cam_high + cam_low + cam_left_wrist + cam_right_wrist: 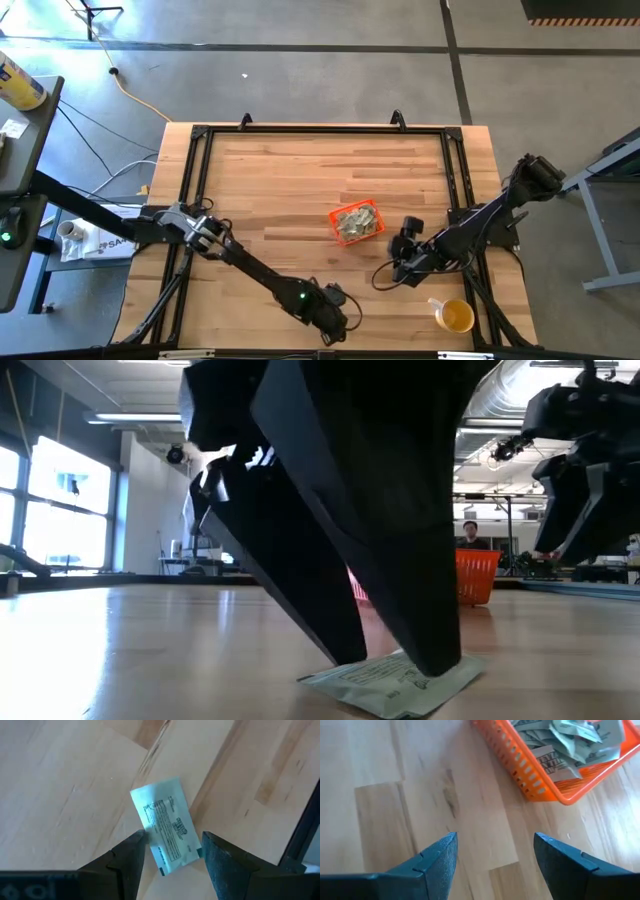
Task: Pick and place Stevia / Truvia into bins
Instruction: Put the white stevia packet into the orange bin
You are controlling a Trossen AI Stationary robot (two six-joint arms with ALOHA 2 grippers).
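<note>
One pale green and white packet (167, 827) lies flat on the wood near the table's near edge, also seen in the low view (390, 685). My left gripper (172, 847) is open and lowered over it (335, 312), a finger on either side of the packet's end. The orange bin (338, 216) sits mid-table with several packets heaped inside. My right gripper (495, 850) is open and hovers just right of the bin (405, 255), holding nothing. My left gripper comes from above, slanting down, with its fingers across the packet's width. In the low view one fingertip (440, 660) rests on the packet's edge (462, 668), and the other (345, 652) stands at the opposite edge. The packet lies flat on the table, not pinched.
A yellow cup (455, 316) stands near the table's near right corner, close under the right arm. A black frame (190, 180) runs round the table's edges. The bin's orange wall (530, 775) lies just ahead of my right gripper. Bare wood spreads left and far of the bin.
</note>
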